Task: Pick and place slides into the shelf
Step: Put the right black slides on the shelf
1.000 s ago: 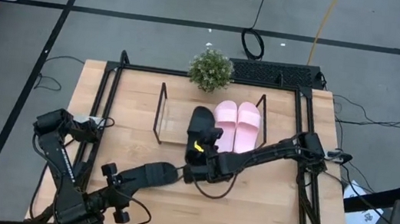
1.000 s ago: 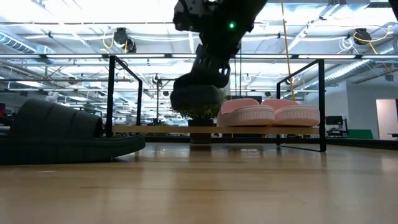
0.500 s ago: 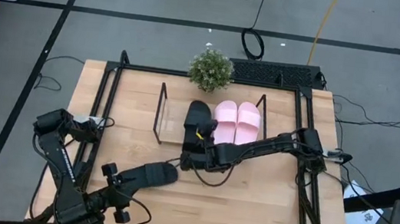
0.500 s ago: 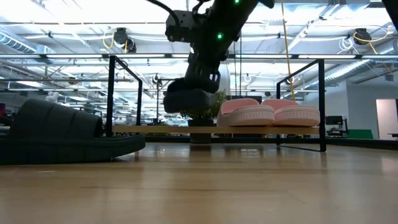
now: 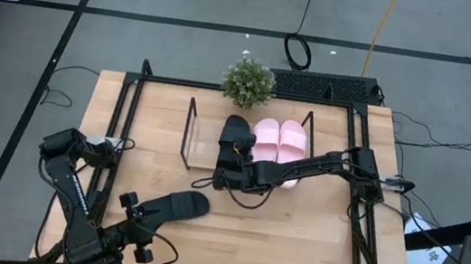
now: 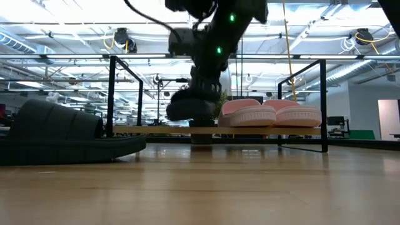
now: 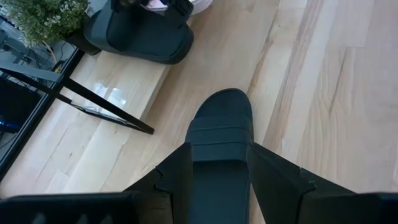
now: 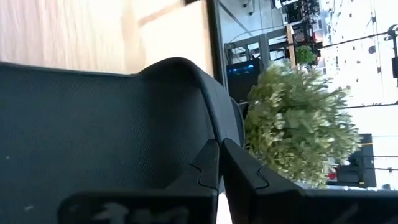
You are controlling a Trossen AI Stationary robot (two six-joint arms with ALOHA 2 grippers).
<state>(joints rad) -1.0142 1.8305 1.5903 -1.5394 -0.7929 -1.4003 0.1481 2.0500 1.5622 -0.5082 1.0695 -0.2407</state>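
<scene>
One black slide (image 5: pixel 235 134) hangs from my right gripper (image 5: pixel 233 162) over the shelf's wood board (image 5: pixel 205 139), just left of the two pink slides (image 5: pixel 279 144) that lie flat on the board. In the low view this black slide (image 6: pixel 190 107) sits just above the board; I cannot tell if it touches. The second black slide (image 5: pixel 176 204) lies sole-down on the table. My left gripper (image 7: pixel 219 186) is open, held toward that slide's heel end. My right gripper is shut on the black slide's strap (image 8: pixel 208 118), pinched between the two fingertips (image 8: pixel 245 174) at its edge. It reaches in from the table's near right, slanting down. The slide hangs roughly level below the fingers. I cannot tell whether my left gripper's fingers (image 7: pixel 180 177) touch the second slide's sides.
A small potted plant (image 5: pixel 249 81) stands behind the shelf at the far edge. The shelf's thin black wire side frames (image 6: pixel 112 94) rise on both sides of the board. Black rails (image 5: pixel 121 135) run along the tabletop's left and right sides.
My right gripper has carried the black slide from above the table's middle toward the far edge, into the shelf. It has lowered the slide close to the board, beside the pink pair. The second black slide has stayed on the table.
</scene>
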